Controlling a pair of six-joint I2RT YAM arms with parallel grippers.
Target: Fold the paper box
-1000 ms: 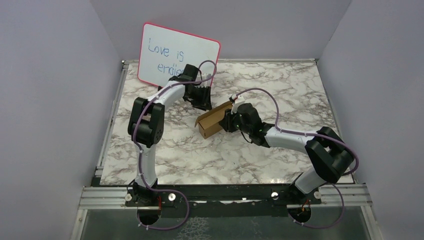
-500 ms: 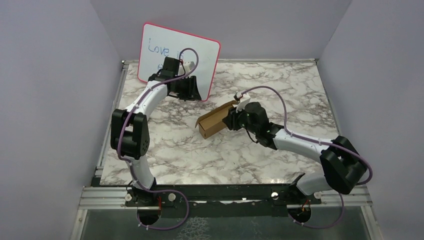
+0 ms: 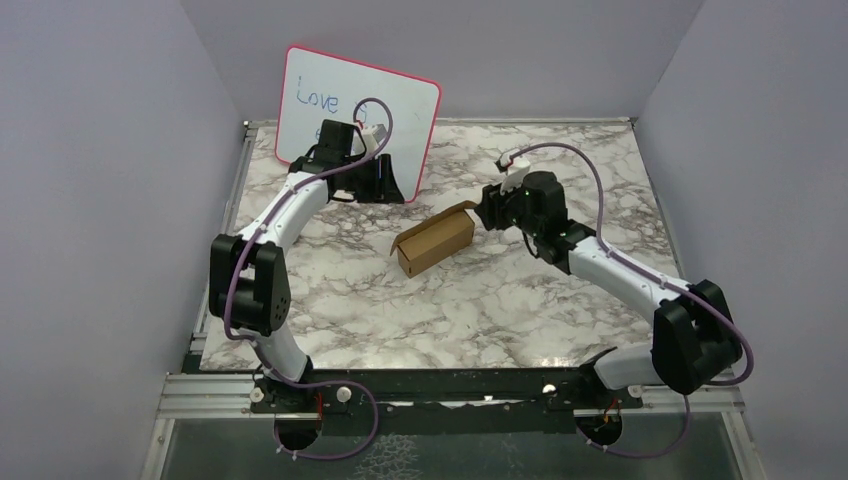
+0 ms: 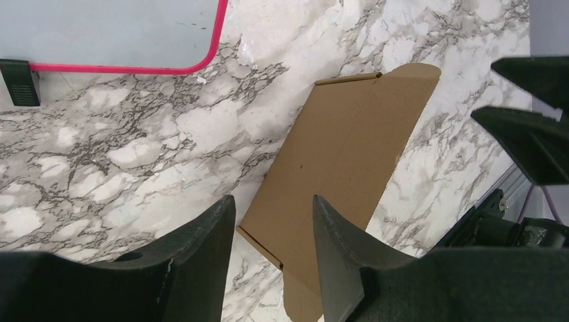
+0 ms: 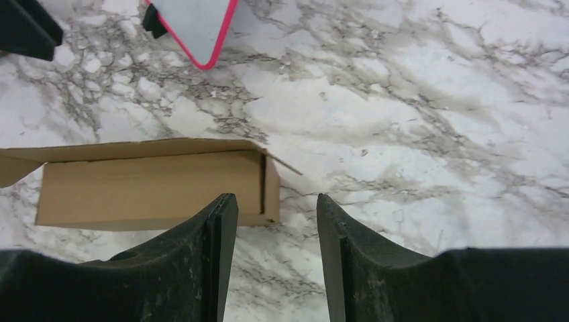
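The paper box (image 3: 434,241) is a small brown cardboard box lying on the marble table, with a flap sticking out at its left end. It shows in the left wrist view (image 4: 342,154) and the right wrist view (image 5: 151,190). My left gripper (image 3: 392,187) is open and empty, off to the box's upper left near the whiteboard. My right gripper (image 3: 487,215) is open and empty, just past the box's right end and clear of it. In the right wrist view my fingers (image 5: 215,261) frame the box's closed end.
A pink-framed whiteboard (image 3: 357,105) with blue writing leans at the back left, behind my left arm. It also shows in the left wrist view (image 4: 107,33) and the right wrist view (image 5: 194,23). Purple walls enclose the marble table (image 3: 500,300).
My right gripper has let go of the box's right end and drawn back to the upper right. My left gripper has swung away from the box towards the whiteboard. The box stays put.
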